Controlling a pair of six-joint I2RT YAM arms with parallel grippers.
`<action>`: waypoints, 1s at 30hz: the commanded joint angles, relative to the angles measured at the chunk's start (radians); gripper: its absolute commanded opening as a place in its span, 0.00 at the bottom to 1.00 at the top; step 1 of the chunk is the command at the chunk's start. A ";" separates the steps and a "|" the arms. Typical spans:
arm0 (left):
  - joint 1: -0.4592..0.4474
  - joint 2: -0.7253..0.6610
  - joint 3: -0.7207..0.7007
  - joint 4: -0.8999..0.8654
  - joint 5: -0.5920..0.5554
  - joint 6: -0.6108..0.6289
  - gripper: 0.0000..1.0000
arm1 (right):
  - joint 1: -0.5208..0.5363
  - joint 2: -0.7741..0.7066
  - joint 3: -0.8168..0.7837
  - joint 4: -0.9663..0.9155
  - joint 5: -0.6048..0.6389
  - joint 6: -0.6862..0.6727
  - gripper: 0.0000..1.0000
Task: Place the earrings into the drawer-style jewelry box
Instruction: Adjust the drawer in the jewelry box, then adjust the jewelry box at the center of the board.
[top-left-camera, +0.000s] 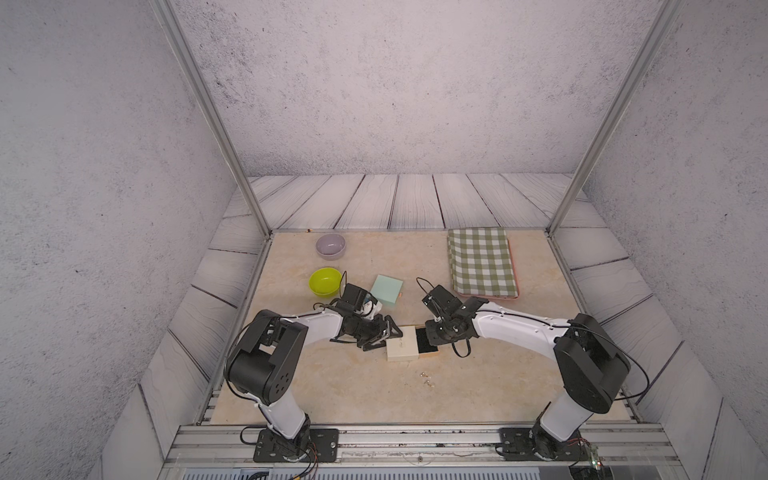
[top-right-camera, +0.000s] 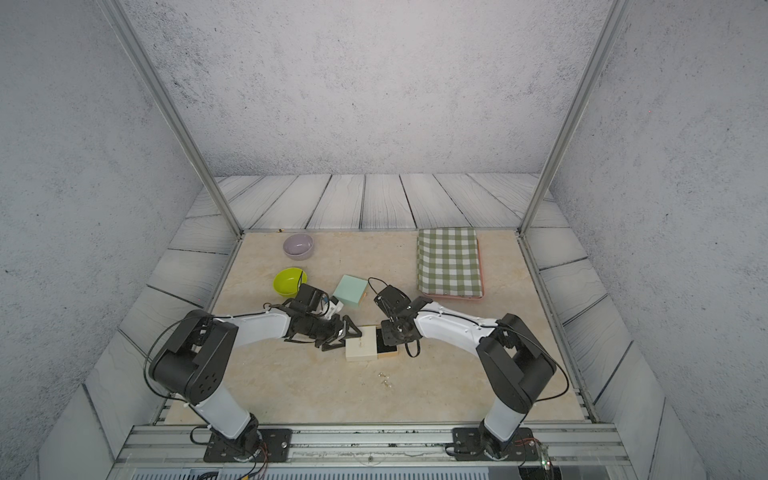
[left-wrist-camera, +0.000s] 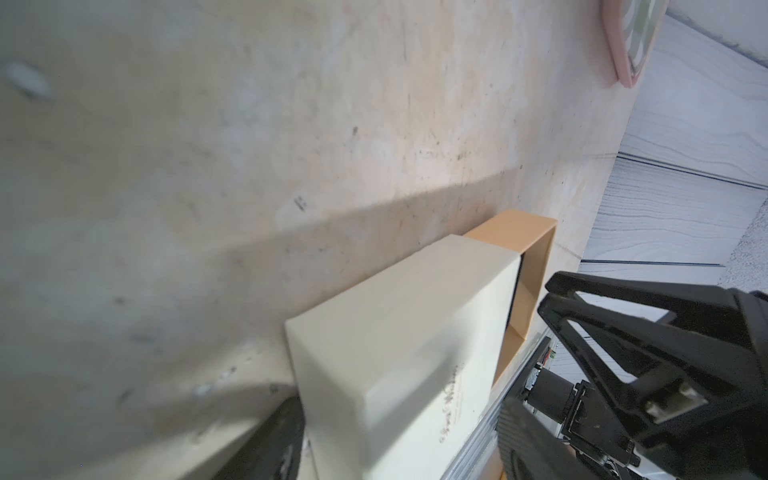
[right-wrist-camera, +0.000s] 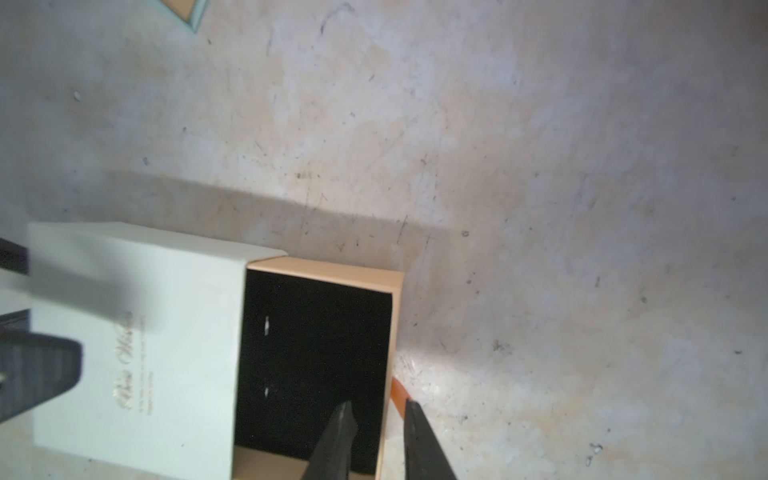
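The drawer-style jewelry box (top-left-camera: 401, 343) lies mid-table, a cream sleeve (right-wrist-camera: 137, 311) with its tan drawer (right-wrist-camera: 332, 266) pulled out to the right, showing black lining. My left gripper (left-wrist-camera: 399, 403) is open at the sleeve's left end (top-left-camera: 386, 334). One finger (left-wrist-camera: 274, 440) is low beside the end face. The other (left-wrist-camera: 523, 436) stands off the lettered lid with a gap. My right gripper (right-wrist-camera: 378, 407) is open, straddling the drawer's front wall, beside an orange pull tab (right-wrist-camera: 399, 392). The earrings (top-left-camera: 427, 378) (top-right-camera: 386, 379) lie loose on the table in front of the box.
A teal square box (top-left-camera: 387, 291) sits behind the jewelry box. A lime bowl (top-left-camera: 325, 281) and a lavender bowl (top-left-camera: 331, 245) stand at the back left. A green checked cloth (top-left-camera: 482, 262) lies on a pink tray at the back right.
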 joint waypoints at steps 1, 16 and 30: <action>0.013 0.005 0.020 -0.090 -0.055 0.057 0.77 | 0.004 -0.016 0.000 -0.019 0.015 -0.011 0.26; -0.034 -0.013 0.052 -0.224 -0.187 0.147 0.74 | -0.032 0.114 0.116 -0.030 0.060 -0.216 0.40; -0.029 -0.016 0.013 -0.207 -0.197 0.147 0.73 | -0.090 0.116 0.076 0.003 0.073 -0.206 0.40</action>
